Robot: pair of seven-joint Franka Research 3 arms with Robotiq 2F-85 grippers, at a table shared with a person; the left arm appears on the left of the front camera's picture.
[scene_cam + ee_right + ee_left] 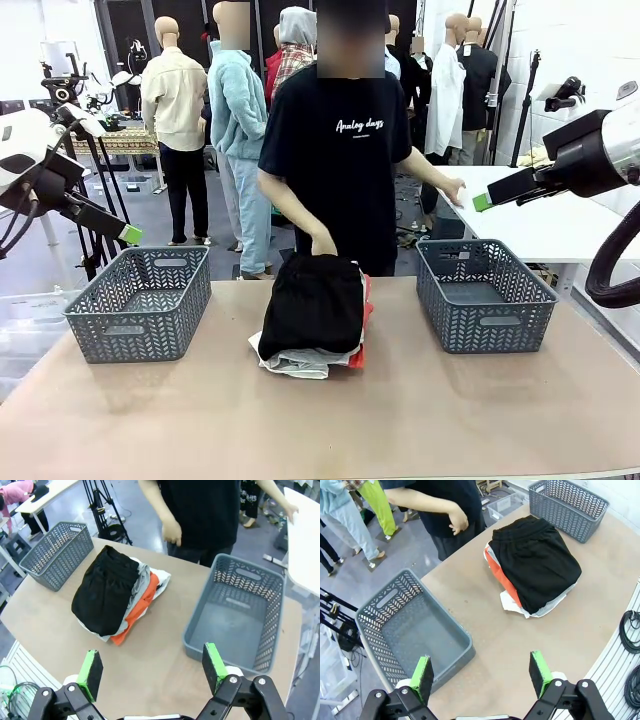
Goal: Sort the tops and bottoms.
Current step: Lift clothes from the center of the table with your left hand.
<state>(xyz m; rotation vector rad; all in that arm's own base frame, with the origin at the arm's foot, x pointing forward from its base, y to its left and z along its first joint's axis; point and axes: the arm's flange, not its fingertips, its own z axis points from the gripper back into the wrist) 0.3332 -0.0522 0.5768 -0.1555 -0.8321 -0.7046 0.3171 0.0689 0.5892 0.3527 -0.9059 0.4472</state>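
Note:
A folded pile lies mid-table between two baskets. On top is a black garment [312,305] [540,565] [105,592] with an elastic waistband, one of the bottoms. Under it lie tops: a light grey one [141,582], an orange one [364,320] [502,577] [137,617] and a white one [300,362] [512,605] [161,577]. My left gripper [125,232] [480,667] hangs open above the left basket's near side. High at the right, my right gripper [490,198] [151,665] is open too. Both hold nothing.
A grey basket [140,300] [415,630] stands left of the pile and another [485,295] [240,615] right of it. The person stands at the far edge, one hand [322,243] just behind the pile, the other [455,190] on a white side table [560,225].

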